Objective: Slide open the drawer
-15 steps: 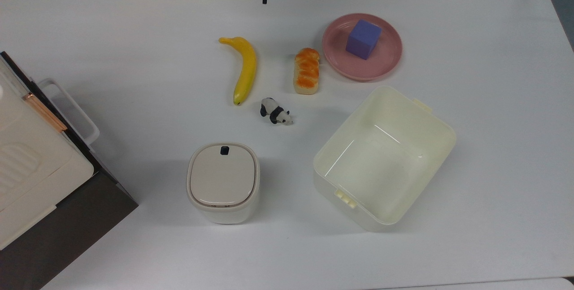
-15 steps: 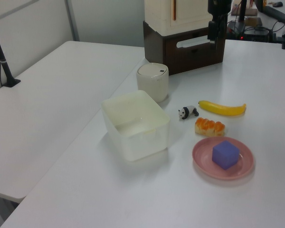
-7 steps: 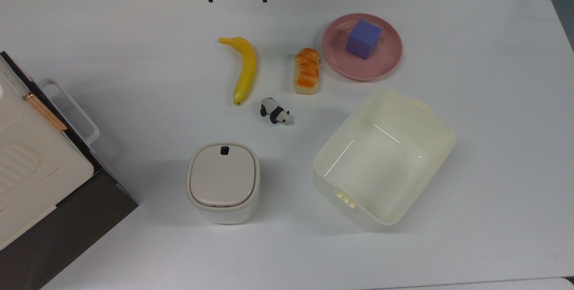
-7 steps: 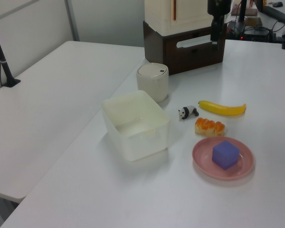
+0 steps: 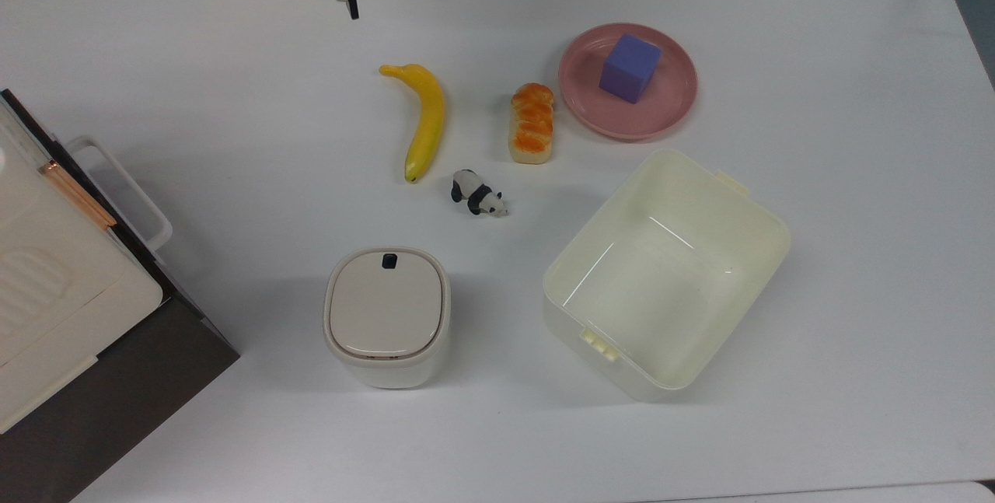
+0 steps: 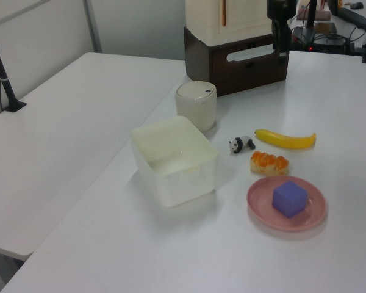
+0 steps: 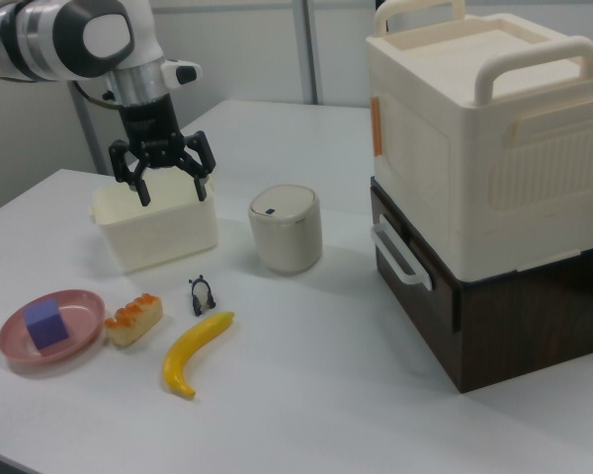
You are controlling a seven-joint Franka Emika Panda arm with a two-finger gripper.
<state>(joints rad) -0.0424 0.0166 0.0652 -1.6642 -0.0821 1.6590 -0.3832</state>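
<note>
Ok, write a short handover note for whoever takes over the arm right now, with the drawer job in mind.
Gripper: open, empty, up in the air, well away from the drawer.
Drawer: shut, at the bottom of the dark brown cabinet, white handle facing the table, cream box stacked on top.
Done: nothing yet; handle untouched.
Left: bring the gripper to the handle, grip it, pull the drawer straight out. The banana and white canister lie off to the side, so the approach is clear.
</note>
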